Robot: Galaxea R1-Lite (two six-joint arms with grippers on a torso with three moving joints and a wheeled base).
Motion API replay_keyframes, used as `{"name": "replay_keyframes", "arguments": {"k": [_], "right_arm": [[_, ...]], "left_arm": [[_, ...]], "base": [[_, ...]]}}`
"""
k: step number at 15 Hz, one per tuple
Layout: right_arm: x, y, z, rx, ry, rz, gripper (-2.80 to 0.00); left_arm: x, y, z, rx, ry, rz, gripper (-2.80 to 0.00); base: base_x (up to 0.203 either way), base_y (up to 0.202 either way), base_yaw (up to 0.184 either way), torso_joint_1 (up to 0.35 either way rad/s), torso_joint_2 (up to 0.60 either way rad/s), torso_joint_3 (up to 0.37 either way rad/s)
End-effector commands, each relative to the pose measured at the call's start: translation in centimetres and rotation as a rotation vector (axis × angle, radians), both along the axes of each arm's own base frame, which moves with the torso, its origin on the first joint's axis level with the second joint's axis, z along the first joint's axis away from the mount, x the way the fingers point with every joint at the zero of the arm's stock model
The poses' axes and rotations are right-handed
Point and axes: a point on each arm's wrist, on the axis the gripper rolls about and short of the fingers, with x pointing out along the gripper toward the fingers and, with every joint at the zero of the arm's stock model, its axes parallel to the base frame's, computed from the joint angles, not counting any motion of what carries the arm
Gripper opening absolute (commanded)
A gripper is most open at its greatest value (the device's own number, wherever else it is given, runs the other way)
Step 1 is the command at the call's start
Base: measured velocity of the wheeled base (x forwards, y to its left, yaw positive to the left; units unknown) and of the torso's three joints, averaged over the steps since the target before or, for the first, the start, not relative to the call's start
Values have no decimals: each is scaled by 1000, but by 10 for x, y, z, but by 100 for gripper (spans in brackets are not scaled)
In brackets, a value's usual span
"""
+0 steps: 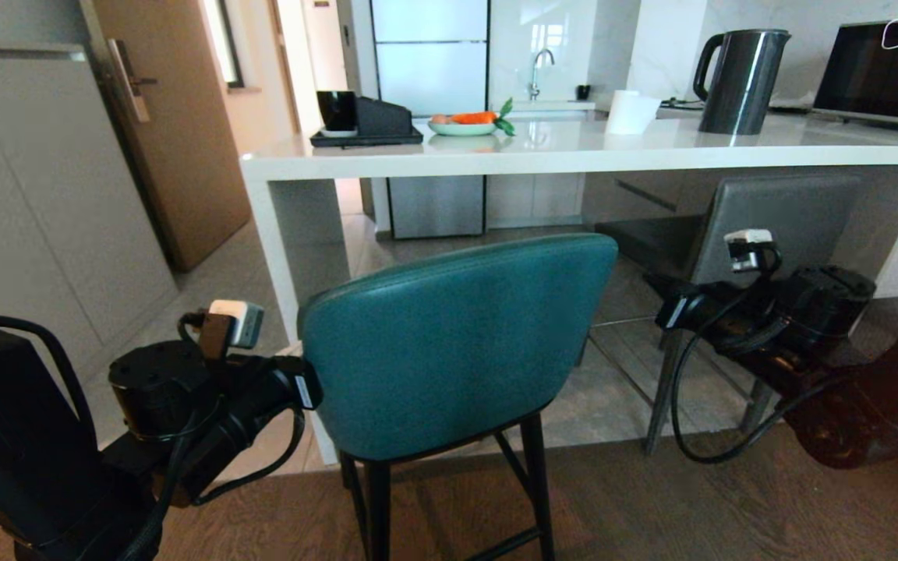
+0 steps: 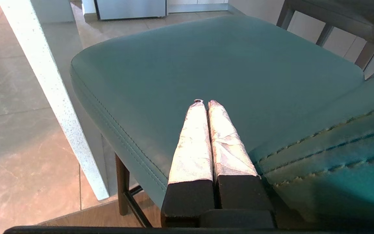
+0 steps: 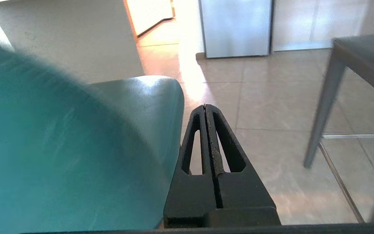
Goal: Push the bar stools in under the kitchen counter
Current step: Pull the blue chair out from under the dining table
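The teal bar stool [image 1: 449, 343] stands in front of the kitchen counter [image 1: 574, 152], its back towards me and outside the slab's edge. The dark grey bar stool [image 1: 776, 226] sits at the right, tucked under the counter. My left gripper [image 2: 204, 102] is shut, its white-wrapped fingers reaching past the left edge of the teal back, just over the teal seat [image 2: 206, 58]. My right gripper [image 3: 205, 106] is shut and empty, close beside the right edge of the teal stool [image 3: 60, 146] and above the floor. The right arm [image 1: 730, 312] hangs between the two stools.
The counter's white side panel [image 2: 54, 97] stands close to the teal seat's left. On the counter are a kettle [image 1: 741, 78], a paper roll [image 1: 630, 111], a plate of carrots [image 1: 464, 125] and a black tray [image 1: 363, 132]. A grey stool leg [image 3: 323, 107] is near the right gripper.
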Motion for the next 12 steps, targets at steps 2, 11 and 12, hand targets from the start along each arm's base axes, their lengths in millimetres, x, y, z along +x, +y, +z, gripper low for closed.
{"name": "replay_keyframes", "arguments": {"k": [2, 11, 12], "right_arm": [[41, 15, -20, -5, 12, 49, -280], [46, 78, -45, -28, 65, 324, -280], [39, 80, -36, -27, 53, 335, -280]], "left_arm": [[1, 0, -2, -1, 1, 0, -280], [-4, -13, -5, -36, 24, 44, -280], [-4, -12, -4, -37, 23, 47, -280]], "base": [[0, 0, 0, 0, 0, 0], [0, 0, 0, 0, 0, 0], [0, 0, 0, 0, 0, 0]]}}
